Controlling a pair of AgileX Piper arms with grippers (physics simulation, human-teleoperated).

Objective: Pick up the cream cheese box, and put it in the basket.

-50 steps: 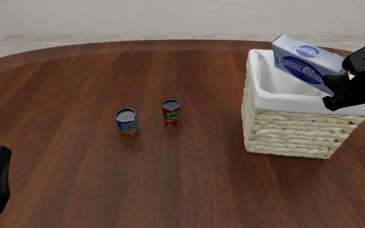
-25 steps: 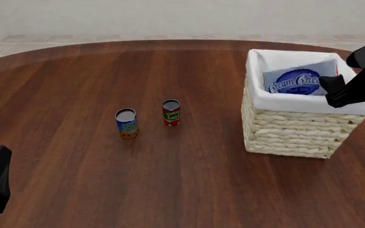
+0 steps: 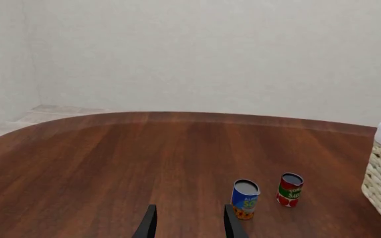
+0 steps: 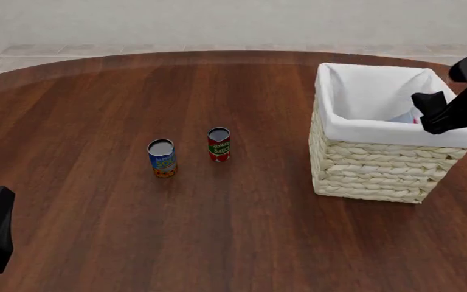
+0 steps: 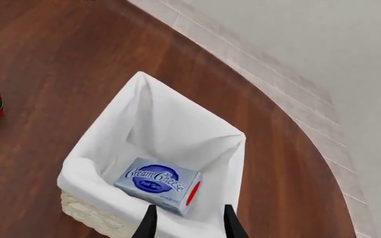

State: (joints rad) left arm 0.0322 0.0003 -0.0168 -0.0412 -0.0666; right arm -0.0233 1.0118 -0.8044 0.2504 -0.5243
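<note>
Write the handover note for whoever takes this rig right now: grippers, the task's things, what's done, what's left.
Right gripper: open, empty, above the basket.
Left gripper: open, empty, low at the near left of the table, touching nothing.
Cream cheese box: lying on the white lining inside the basket, free of the fingers.
Blue can and red can stand mid-table, untouched.
Done: box is in the basket.
Left: probably only pulling the right arm clear.

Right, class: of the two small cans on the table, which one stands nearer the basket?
The red tomato sauce can. It stands between the blue can and the basket; the blue one is farther left.
</note>
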